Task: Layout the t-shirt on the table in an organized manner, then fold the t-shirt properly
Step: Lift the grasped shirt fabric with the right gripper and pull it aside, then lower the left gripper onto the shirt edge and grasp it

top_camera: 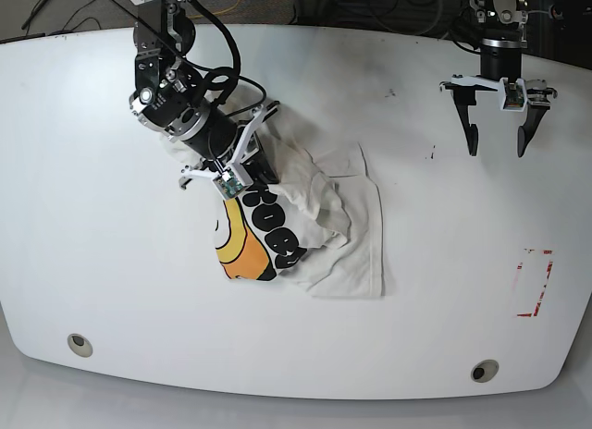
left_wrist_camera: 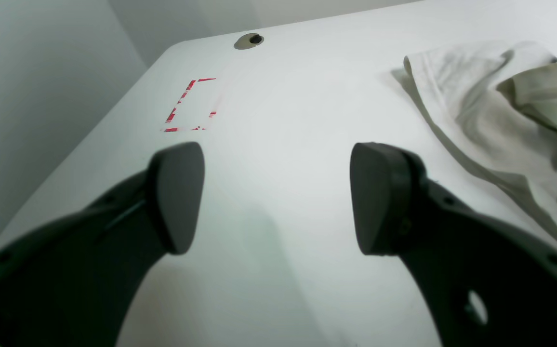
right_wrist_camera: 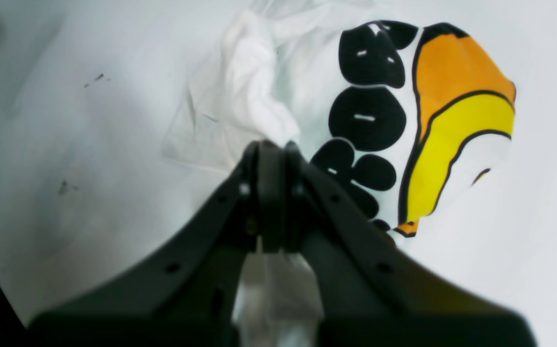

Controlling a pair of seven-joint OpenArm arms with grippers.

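**A:** Where's the t-shirt sitting just now?

**B:** Bunched up on the table, well to the far side of the red tape rectangle, towards the other end of the table. The orange-yellow print and black bubble letters face up on one half; the rest trails off as plain, rumpled cloth toward the tape mark.

**A:** And the hands?

**B:** The right hand is down on the crumpled cloth at the middle of the shirt. In its wrist view the jaws are clenched together and pale cloth shows beneath them, so I judge it is pinching a fold of the shirt. The left hand is released, jaws spread wide with nothing between them, hovering over bare table between the shirt and the tape rectangle.

**A:** How will the cloth behave?

**B:** Soft and limp, I'd say, and light. It won't hold a shape; lift one point and everything else drapes and drags. On a glossy table it should slide easily, which helps spreading but means it may skate off when tugged.

**A:** So where to grip?

**B:** At edges, not the bulk. A single layer near a shoulder seam or hem corner gives control. The loose edge on the tape side looks the natural place for the free hand, so the two can pull apart and flatten it. Grabbing the bunched middle would probably catch several layers.
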